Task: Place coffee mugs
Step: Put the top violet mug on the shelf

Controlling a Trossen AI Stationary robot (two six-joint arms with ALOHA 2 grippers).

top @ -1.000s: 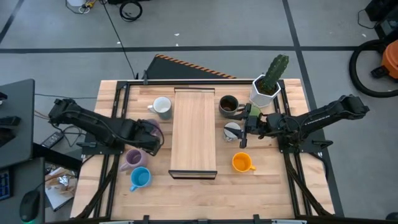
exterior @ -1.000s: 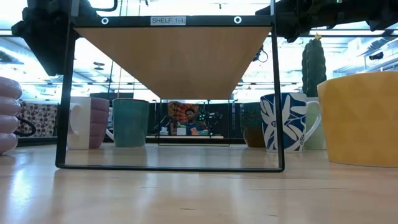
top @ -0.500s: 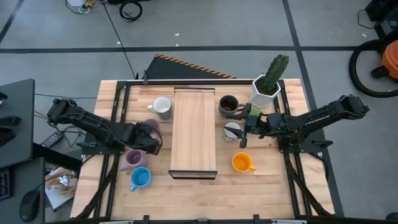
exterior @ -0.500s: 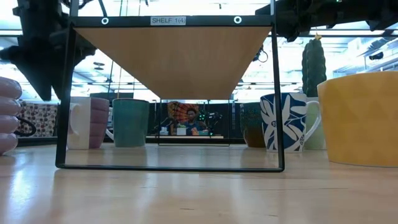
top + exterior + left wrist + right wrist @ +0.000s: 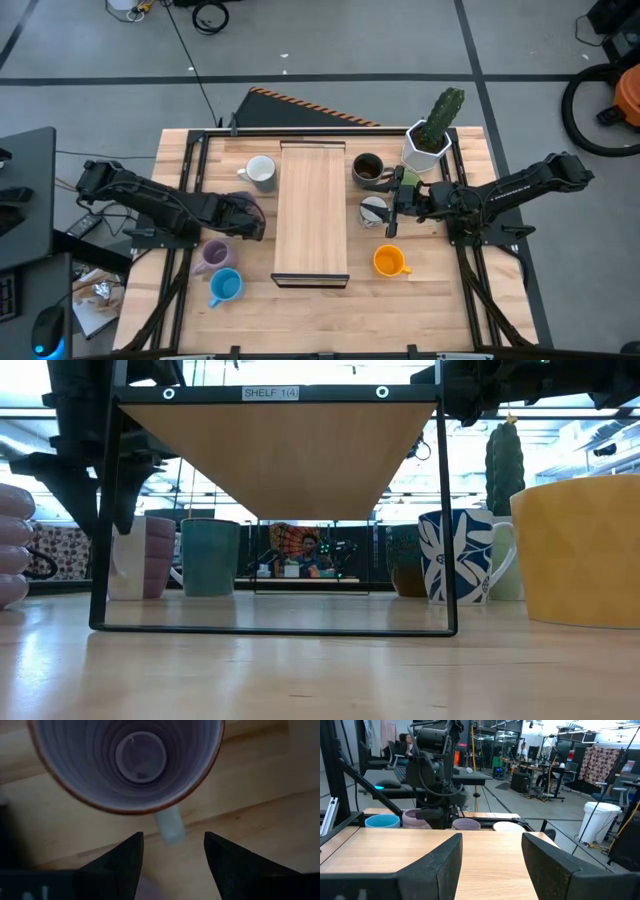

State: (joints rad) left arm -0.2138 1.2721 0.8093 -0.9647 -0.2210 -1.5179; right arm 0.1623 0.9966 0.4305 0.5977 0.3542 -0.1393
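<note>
purple mug sits on the counter just left of the raised wooden shelf, and the left gripper is right above it, pointing down. through the left wrist camera we look straight into the mug's ribbed inside, its handle pointing toward the gap between the two spread fingers; the gripper is released, nothing held. a second purple mug and a blue mug stand nearer the front on the left side, and a white mug sits further back beside the shelf. over on the right, the right gripper hovers released above the grey patterned mug, with a dark brown mug behind it, the orange mug in front, and the potted cactus at the back corner.
</note>
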